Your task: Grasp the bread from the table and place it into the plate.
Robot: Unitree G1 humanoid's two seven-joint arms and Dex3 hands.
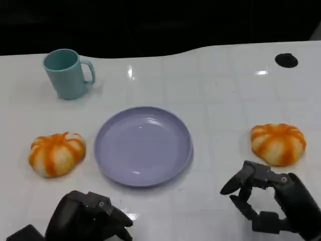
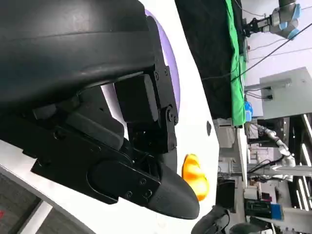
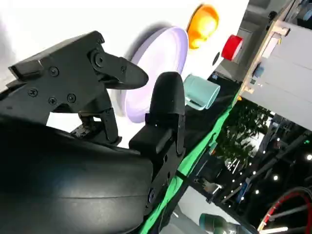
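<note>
My right hand [image 1: 266,201] released, fingers apart, near the right bread [image 1: 278,143] | my left hand [image 1: 90,216] curled, holding nothing | left bread [image 1: 56,153] on bench [image 1: 215,90] beside bare plate [image 1: 143,145]

Glossy white table [image 1: 215,85], smooth satin lilac plate [image 1: 143,145], smooth teal plastic-looking mug [image 1: 67,73], matt black hand [image 1: 273,203]

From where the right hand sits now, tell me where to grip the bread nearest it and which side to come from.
Grip the right-hand bread across its domed middle, fingers on opposite flanks, coming from above and the near side. It lies flat and round on the table, well apart from the plate, and the right hand hovers slightly open just in front.
</note>
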